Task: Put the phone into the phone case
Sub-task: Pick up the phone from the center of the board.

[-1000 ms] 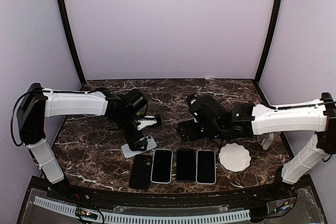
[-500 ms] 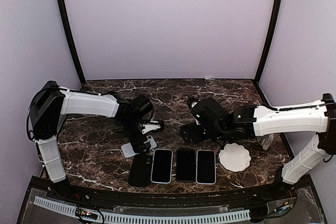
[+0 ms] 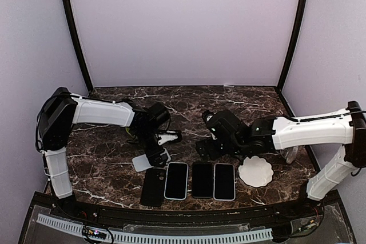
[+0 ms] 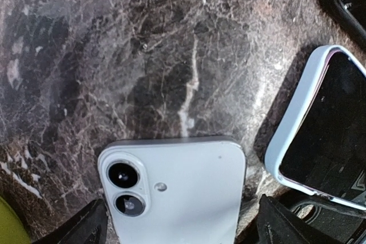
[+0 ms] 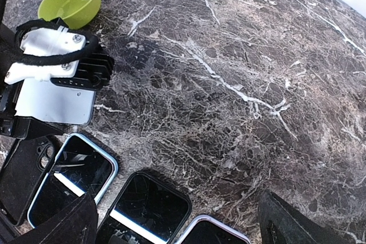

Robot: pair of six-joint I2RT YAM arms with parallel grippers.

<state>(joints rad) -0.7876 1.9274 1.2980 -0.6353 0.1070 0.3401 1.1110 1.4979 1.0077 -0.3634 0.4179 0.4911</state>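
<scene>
Silver-backed phone (image 3: 146,162), straddled by the left gripper (image 4: 182,228) (whether pinched cannot be told), is seen lying crosswise just above the black case (image 3: 153,187), laid lengthwise at lower centre.

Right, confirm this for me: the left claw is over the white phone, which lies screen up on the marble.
Not quite. The white phone lies screen down: its back and two camera lenses face up, as the left wrist view shows. The rest holds: the left claw is over it, a finger on either side, on the marble table.
</scene>
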